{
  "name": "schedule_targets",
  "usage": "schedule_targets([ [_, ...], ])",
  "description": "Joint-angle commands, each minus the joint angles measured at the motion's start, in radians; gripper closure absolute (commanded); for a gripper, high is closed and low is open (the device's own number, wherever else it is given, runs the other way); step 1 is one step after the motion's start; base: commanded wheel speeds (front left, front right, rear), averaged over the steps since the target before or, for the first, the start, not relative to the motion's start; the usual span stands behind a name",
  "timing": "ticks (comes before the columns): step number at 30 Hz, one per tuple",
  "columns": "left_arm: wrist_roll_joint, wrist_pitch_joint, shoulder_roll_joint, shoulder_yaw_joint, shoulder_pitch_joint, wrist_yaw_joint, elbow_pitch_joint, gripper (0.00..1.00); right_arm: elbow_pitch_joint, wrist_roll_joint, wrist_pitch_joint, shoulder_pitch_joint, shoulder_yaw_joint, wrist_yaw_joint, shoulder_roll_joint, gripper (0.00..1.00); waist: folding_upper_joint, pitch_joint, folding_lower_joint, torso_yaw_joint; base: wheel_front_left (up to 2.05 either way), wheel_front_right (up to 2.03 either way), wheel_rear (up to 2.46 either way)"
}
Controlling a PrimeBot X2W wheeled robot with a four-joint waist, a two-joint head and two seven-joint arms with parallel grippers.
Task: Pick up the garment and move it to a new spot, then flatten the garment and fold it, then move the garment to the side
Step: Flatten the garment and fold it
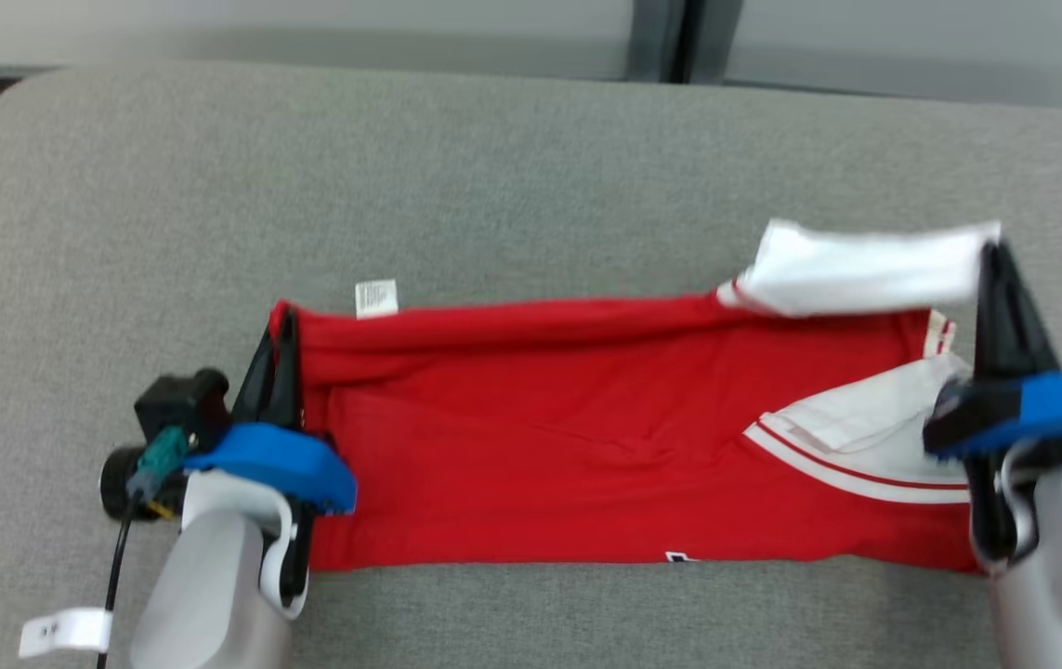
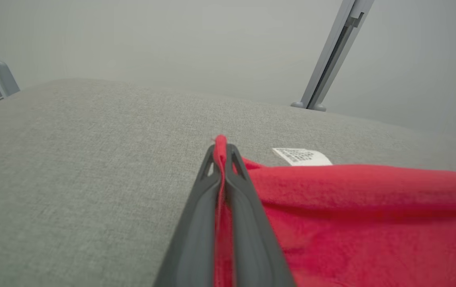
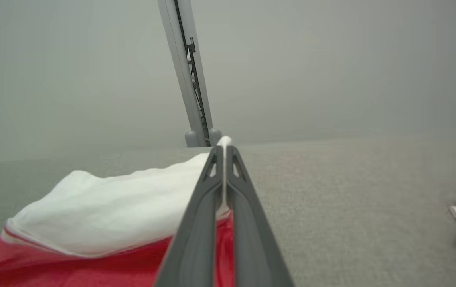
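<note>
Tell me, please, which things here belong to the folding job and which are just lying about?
Part of the job:
- garment, red with white sleeves
- left gripper, shut on its red corner
- right gripper, shut on a white sleeve
- grey table, the work surface

Just there:
- metal post behind the table
- white paper tag by the left arm's cable

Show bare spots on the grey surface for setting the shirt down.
Biggest bare patch: grey fabric surface between the red shirt and the back edge. Also bare left of the left gripper. Thin strip only along the near edge. Crowded right, where the right gripper pinches the white sleeve.
</note>
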Motion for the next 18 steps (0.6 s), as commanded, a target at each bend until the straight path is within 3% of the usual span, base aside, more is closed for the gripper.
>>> schedule_targets([
  [1, 0.005, -0.005, 0.004, 0.008, 0.019, 0.002, -0.006, 1.00, -0.011, 0.011, -0.003, 0.036, 0.001, 0.000, 0.006, 1.00, 0.0000, -0.036, 0.0001, -0.031, 0.00, 0.00, 0.00],
  [9, 0.001, -0.005, 0.000, 0.044, 0.187, 0.017, 0.012, 1.00, 0.011, 0.072, -0.003, 0.265, 0.003, 0.000, 0.049, 1.00, 0.0000, -0.108, 0.0001, -0.053, 0.00, 0.00, 0.00],
  [10, -0.004, -0.005, 0.000, 0.044, 0.205, 0.021, 0.015, 0.82, 0.030, 0.079, -0.003, 0.277, 0.009, 0.000, 0.054, 1.00, 0.0000, -0.115, 0.0001, -0.055, 0.00, 0.00, 0.00],
  [11, -0.008, -0.005, 0.000, 0.042, 0.220, 0.026, 0.012, 0.28, 0.049, 0.084, -0.003, 0.283, 0.014, 0.000, 0.056, 0.90, 0.0000, -0.120, 0.0001, -0.058, 0.00, 0.00, 0.00],
  [12, -0.005, -0.005, 0.000, 0.039, 0.232, 0.035, 0.006, 0.00, 0.054, 0.086, -0.003, 0.279, 0.017, 0.000, 0.055, 0.41, 0.0000, -0.124, 0.0001, -0.060, 0.00, 0.00, 0.00],
  [13, -0.001, -0.005, 0.000, 0.039, 0.242, 0.045, -0.006, 0.00, 0.057, 0.083, -0.003, 0.275, 0.023, 0.000, 0.053, 0.00, 0.0000, -0.126, 0.0001, -0.062, 0.00, 0.00, 0.00],
  [18, 0.009, -0.005, 0.000, 0.022, 0.306, 0.077, -0.085, 0.00, 0.062, 0.077, -0.003, 0.249, 0.041, 0.000, 0.034, 0.00, 0.0000, -0.143, 0.0001, -0.054, 0.00, 0.00, 0.00],
])
